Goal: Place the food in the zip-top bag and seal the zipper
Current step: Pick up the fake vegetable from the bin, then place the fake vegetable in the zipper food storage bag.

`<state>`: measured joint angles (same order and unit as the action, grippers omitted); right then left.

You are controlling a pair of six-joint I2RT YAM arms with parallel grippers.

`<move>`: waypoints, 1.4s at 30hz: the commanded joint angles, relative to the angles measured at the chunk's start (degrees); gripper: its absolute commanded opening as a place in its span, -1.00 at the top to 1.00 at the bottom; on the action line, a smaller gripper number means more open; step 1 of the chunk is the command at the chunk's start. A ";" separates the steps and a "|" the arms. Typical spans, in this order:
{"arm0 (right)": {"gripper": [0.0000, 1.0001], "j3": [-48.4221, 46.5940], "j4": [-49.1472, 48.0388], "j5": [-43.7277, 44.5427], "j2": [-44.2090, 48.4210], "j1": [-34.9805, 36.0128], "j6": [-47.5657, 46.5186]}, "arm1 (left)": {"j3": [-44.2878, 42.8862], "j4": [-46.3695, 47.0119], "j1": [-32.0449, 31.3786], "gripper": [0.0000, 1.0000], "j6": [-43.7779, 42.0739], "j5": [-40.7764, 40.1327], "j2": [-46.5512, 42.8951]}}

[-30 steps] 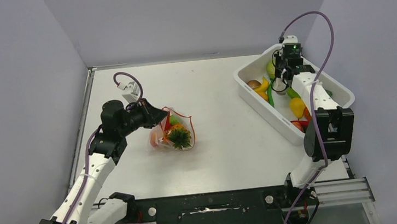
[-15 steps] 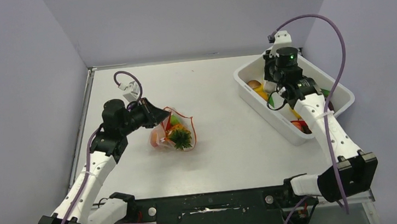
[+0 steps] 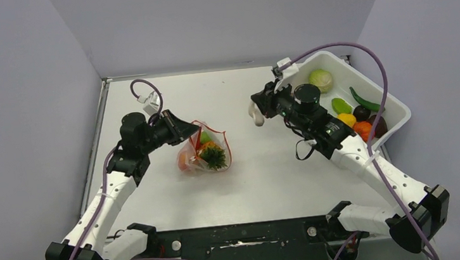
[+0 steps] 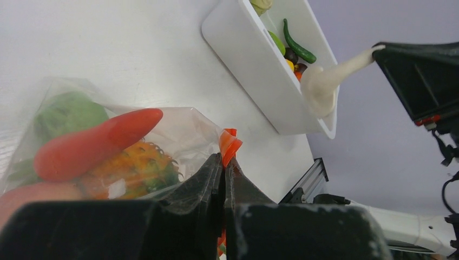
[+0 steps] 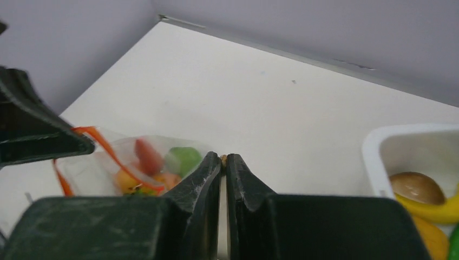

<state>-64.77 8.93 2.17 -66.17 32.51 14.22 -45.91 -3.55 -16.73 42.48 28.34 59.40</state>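
**Right arm swings out of the tub carrying a white vegetable**

Right gripper (image 3: 259, 106) has left the white tub (image 3: 398, 114), where it was reaching a second ago. It now hangs over the table (image 3: 264, 177) with the tub behind it and the bag ahead. Its fingers are pressed together on the thin end of a white toy vegetable (image 3: 256, 118), which dangles below the fingertips.

The left gripper (image 4: 223, 162) has barely moved. Its fingers are clamped tight on the rim of the zip-top bag (image 3: 205, 153), pinching the red-orange zipper (image 4: 230, 142) just past the fingertips. The bag hangs from that pinch with its bottom on the table and its mouth gaping toward the right gripper. Beneath the left fingers, inside the bag, lie a red carrot (image 4: 97, 143), a green ball (image 4: 67, 114), an orange bumpy fruit (image 4: 132, 168) and a peach (image 4: 27, 194).
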 commanded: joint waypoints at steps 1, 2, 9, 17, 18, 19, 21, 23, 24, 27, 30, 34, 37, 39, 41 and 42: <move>1.00 5.71 -20.02 -9.81 2.82 3.25 6.05 | -3.69 6.91 0.16 1.00 4.10 1.19 0.27; 1.00 6.55 -22.11 -10.97 2.49 3.67 6.91 | -3.62 7.31 0.15 1.00 4.71 1.34 0.41; 1.00 10.16 -35.32 -10.11 -1.61 6.73 10.51 | -1.73 9.48 0.26 1.00 6.95 0.73 0.81; 1.00 17.80 -51.62 -10.49 -2.60 10.65 12.94 | -1.22 8.67 0.31 1.00 6.58 0.45 0.51; 1.00 18.03 -52.40 -10.64 -3.02 10.86 13.20 | -1.22 8.65 0.25 1.00 6.53 0.41 0.59; 1.00 18.10 -53.26 -10.92 -3.53 11.14 13.54 | -1.08 8.65 0.24 1.00 6.51 0.40 0.74; 1.00 18.04 -54.45 -11.40 -4.63 11.96 13.96 | -0.89 8.65 0.26 1.00 6.50 0.63 0.87; 1.00 17.69 -55.39 -11.93 -5.73 12.91 13.95 | -0.78 8.65 0.31 1.00 6.56 0.74 1.19; 1.00 17.59 -55.93 -12.05 -6.22 13.30 13.91 | -0.75 8.69 0.37 1.00 6.63 0.82 1.24; 1.00 17.75 -58.11 -12.23 -8.11 14.46 13.86 | -0.34 9.20 0.32 1.00 6.95 0.96 1.17; 1.00 17.87 -59.89 -12.58 -9.98 15.00 14.08 | -0.30 9.36 0.34 1.00 7.09 1.26 1.26; 1.00 18.30 -63.15 -12.51 -12.35 15.25 15.43 | -0.17 9.35 0.32 1.00 7.14 1.40 1.23; 1.00 18.51 -63.88 -12.40 -14.05 15.53 15.34 | -0.41 9.27 0.31 1.00 7.18 1.56 1.16; 1.00 19.60 -64.96 -11.76 -14.92 15.56 15.31 | -0.64 9.14 0.30 1.00 7.14 1.75 1.17; 1.00 20.30 -65.47 -11.04 -15.72 15.56 15.04 | -0.95 8.86 0.36 1.00 7.05 1.76 1.17; 1.00 20.56 -65.32 -10.83 -16.08 15.56 14.64 | -1.04 8.76 0.31 1.00 7.05 1.87 1.11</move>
<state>-45.32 -50.37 -10.09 -81.41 47.72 29.23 -45.34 0.56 -16.71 49.19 28.77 61.01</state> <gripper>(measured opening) 0.065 0.018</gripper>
